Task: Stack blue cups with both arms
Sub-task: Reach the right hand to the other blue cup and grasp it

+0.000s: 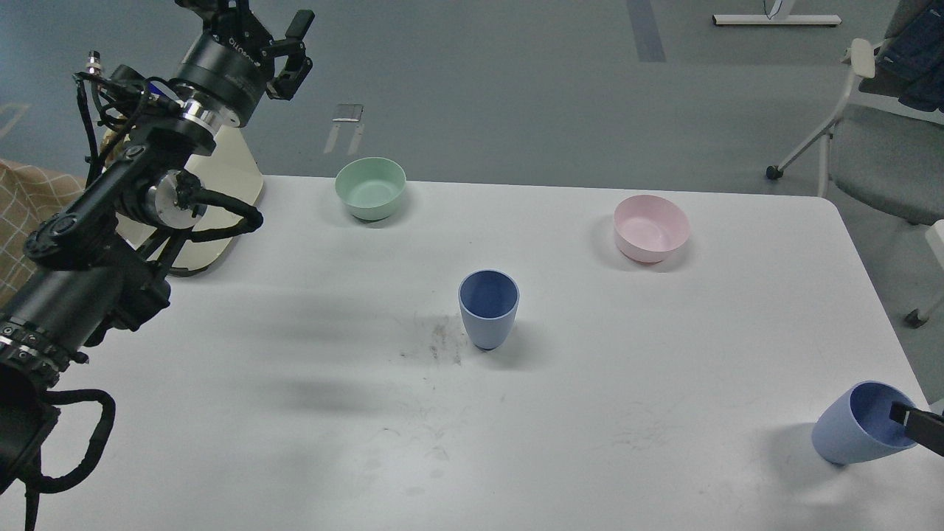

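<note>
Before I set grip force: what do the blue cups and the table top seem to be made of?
Both blue cups, middle and right, look like matte plastic: even colour, soft sheen, no glare. The table looks like smooth white laminate, scuffed grey near the middle cup.

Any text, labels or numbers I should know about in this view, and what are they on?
Left arm wrist housing: pale lettering printed around it, seen upside down and too blurred to read.
Blue cups, green bowl, pink bowl, table: no markings.
Nothing else legible.
</note>
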Action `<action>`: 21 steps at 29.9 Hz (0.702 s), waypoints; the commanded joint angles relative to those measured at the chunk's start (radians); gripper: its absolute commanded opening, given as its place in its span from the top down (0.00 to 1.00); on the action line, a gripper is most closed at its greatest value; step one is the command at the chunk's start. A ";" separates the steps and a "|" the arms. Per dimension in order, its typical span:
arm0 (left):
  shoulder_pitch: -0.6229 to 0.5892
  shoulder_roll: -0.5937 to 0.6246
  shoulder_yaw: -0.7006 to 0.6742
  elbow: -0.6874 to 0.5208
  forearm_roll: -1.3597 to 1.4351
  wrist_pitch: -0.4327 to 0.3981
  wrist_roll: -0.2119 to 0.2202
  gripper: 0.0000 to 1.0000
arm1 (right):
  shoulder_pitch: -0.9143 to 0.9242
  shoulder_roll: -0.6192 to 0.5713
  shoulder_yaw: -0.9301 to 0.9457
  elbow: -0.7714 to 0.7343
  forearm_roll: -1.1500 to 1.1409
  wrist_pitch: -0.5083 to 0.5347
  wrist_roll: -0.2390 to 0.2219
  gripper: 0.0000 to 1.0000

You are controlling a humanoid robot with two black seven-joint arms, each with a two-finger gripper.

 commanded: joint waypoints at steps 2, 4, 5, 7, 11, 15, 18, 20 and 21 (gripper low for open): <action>-0.002 -0.001 -0.001 0.000 0.000 0.002 -0.008 0.02 | 0.020 0.004 -0.022 -0.001 0.000 0.000 -0.014 0.78; -0.002 -0.001 0.000 0.000 0.000 0.002 -0.008 0.02 | 0.020 0.004 -0.026 -0.001 0.001 0.000 -0.014 0.84; -0.002 -0.001 -0.001 0.000 0.000 0.003 -0.008 0.02 | 0.020 0.004 -0.026 0.001 0.003 0.000 -0.014 0.87; -0.002 0.002 0.000 0.000 0.000 0.003 -0.008 0.02 | 0.020 0.003 -0.028 0.001 0.005 0.000 -0.014 0.90; -0.002 0.007 0.005 0.000 0.000 0.000 -0.008 0.02 | 0.021 -0.007 -0.058 0.004 0.005 0.000 -0.014 0.99; -0.002 0.007 0.005 0.000 0.000 0.000 -0.008 0.02 | 0.044 -0.003 -0.058 0.004 0.005 0.000 -0.014 1.00; -0.003 0.007 0.005 -0.001 0.000 0.000 -0.008 0.02 | 0.087 -0.008 -0.058 -0.006 0.009 0.000 -0.011 1.00; -0.003 0.005 0.005 -0.001 0.000 0.000 -0.008 0.02 | 0.118 -0.007 -0.057 -0.007 0.015 0.000 -0.007 1.00; -0.003 0.005 0.005 -0.007 0.000 0.000 -0.007 0.02 | 0.147 -0.007 -0.052 -0.004 0.017 0.000 -0.006 1.00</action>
